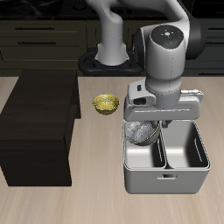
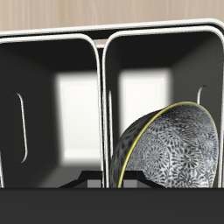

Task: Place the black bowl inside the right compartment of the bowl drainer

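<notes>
The black bowl [image 1: 140,132] hangs tilted on its edge under my gripper [image 1: 145,122], which is shut on its rim. It sits just above the well of the grey bowl drainer [image 1: 166,180] that lies nearer the black cabinet, at the well's back edge. In the wrist view the speckled bowl [image 2: 171,150] stands close up, its inside facing the camera, in front of one of the two deep wells of the drainer [image 2: 99,87]. My fingertips show at the bottom of that view, by the bowl.
A big black box-shaped cabinet [image 1: 39,122] stands beside the drainer. A small yellow-green bowl [image 1: 105,104] rests on the table behind the drainer, close to the robot's base.
</notes>
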{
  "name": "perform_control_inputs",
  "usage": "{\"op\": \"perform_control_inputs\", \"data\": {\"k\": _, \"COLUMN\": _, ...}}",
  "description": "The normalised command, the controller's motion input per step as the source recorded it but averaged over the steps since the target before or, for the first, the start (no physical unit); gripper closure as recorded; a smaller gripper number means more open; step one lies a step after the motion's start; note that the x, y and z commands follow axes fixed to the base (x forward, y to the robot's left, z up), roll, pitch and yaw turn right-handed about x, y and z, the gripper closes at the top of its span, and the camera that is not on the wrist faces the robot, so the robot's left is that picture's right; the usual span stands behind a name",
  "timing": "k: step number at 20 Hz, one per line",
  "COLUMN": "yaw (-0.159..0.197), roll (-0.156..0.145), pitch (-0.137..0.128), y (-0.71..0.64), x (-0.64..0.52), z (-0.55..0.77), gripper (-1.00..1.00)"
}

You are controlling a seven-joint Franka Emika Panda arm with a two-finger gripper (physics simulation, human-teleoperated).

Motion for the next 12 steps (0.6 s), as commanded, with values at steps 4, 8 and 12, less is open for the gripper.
{"op": "perform_control_inputs", "data": {"k": 4, "yaw": -0.038, "roll": 0.001, "pitch": 0.044, "y": -0.21, "x": 0.07, "z": -0.14, "gripper": -1.00}}
{"op": "perform_control_inputs", "data": {"k": 8, "yaw": -0.009, "roll": -0.062, "pitch": 0.031, "y": -0.26, "x": 0.08, "z": -0.13, "gripper": -1.00}}
{"op": "perform_control_inputs", "data": {"k": 12, "yaw": -0.011, "roll": -0.027, "pitch": 0.000, "y": -0.07, "x": -0.02, "z": 0.03, "gripper": -1.00}}
